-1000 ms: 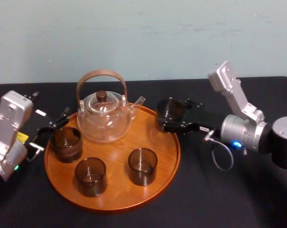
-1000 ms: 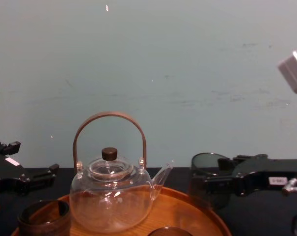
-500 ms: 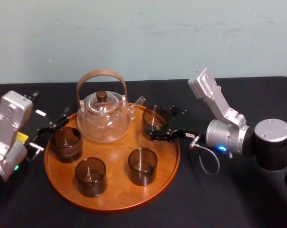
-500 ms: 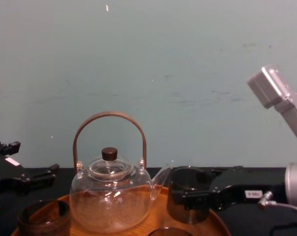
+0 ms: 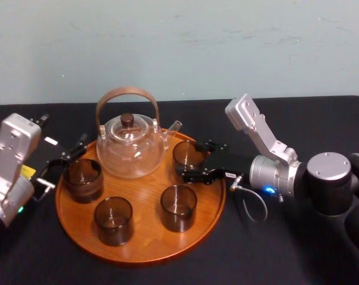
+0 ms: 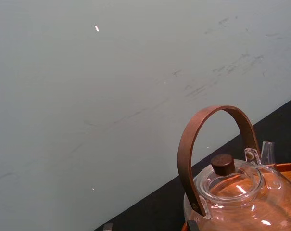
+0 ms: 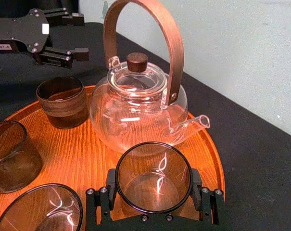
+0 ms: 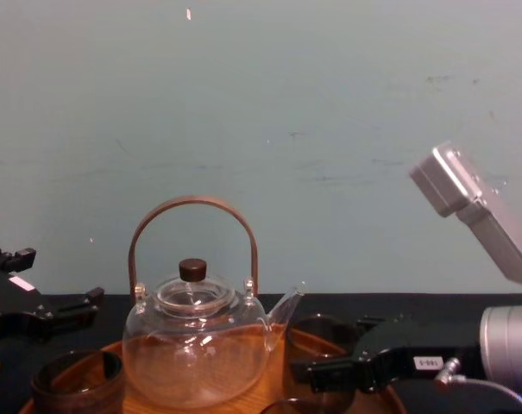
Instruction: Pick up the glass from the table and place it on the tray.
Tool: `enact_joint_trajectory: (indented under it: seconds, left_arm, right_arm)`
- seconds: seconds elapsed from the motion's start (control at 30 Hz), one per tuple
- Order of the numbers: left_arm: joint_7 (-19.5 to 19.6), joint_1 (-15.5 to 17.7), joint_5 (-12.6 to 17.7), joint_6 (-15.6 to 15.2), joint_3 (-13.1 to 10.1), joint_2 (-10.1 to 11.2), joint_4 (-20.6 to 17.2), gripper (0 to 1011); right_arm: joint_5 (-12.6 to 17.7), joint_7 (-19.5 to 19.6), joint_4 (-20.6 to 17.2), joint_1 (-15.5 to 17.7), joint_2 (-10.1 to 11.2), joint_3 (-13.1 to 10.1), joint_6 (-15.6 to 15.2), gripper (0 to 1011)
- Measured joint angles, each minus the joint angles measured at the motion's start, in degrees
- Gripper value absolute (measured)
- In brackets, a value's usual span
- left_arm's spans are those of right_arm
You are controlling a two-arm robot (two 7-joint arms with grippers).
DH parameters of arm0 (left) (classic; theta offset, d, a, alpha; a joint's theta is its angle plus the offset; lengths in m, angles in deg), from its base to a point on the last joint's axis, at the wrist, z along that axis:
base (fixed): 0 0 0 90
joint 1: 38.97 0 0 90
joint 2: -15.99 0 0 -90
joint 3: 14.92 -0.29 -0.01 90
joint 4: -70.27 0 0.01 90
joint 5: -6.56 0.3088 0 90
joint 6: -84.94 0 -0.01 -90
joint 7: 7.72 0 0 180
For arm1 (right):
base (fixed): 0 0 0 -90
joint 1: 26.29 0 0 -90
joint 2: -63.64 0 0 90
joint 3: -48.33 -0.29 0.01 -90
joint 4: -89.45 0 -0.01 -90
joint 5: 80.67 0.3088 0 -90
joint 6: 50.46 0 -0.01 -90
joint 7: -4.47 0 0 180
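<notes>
Cut off / unclear: in the chest view the lower edge crops the near half of the tray (image 5: pixel 140 205). The base of the held glass (image 5: pixel 187 153) sits at the picture's lower edge there, so I cannot tell whether it stands on the wood or hangs just above it. The left wrist view crops the body of the teapot (image 6: pixel 236 192).

Near to far:
- Near-left glass (image 5: pixel 113 220) and near-right glass (image 5: pixel 178 207) stand apart on the tray's near half.
- Beyond the near-right glass, inside the tray's far right rim, the right gripper (image 5: pixel 191 159) reaches in from the right.
- Its fingers (image 7: pixel 199 186) press on opposite sides of the held glass, which is upright between them, mouth up.
- The teapot spout is just beside the held glass; contact not discernible.
- Left glass (image 5: pixel 82 179) stands by the tray's left rim.
- Left gripper (image 5: pixel 59 168) sits over the table (image 5: pixel 274 249) just off that rim, fingers spread, nothing between them.
- The teapot stands at the tray's far edge.
</notes>
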Motion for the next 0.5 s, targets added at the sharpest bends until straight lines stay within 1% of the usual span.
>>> enact_joint_trajectory:
  seconds: [0.23, 0.5]
  left_arm:
    - [0.0, 0.0, 0.0, 0.0, 0.0, 0.0, 0.0, 1002]
    - [0.0, 0.0, 0.0, 0.0, 0.0, 0.0, 0.0, 1001]
  right_arm:
    - [-0.3, -0.3, 1.6, -0.3, -0.6, 0.2, 0.3, 903]
    - [-0.5, -0.3, 2.3, -0.3, -0.8, 0.1, 0.4, 903]
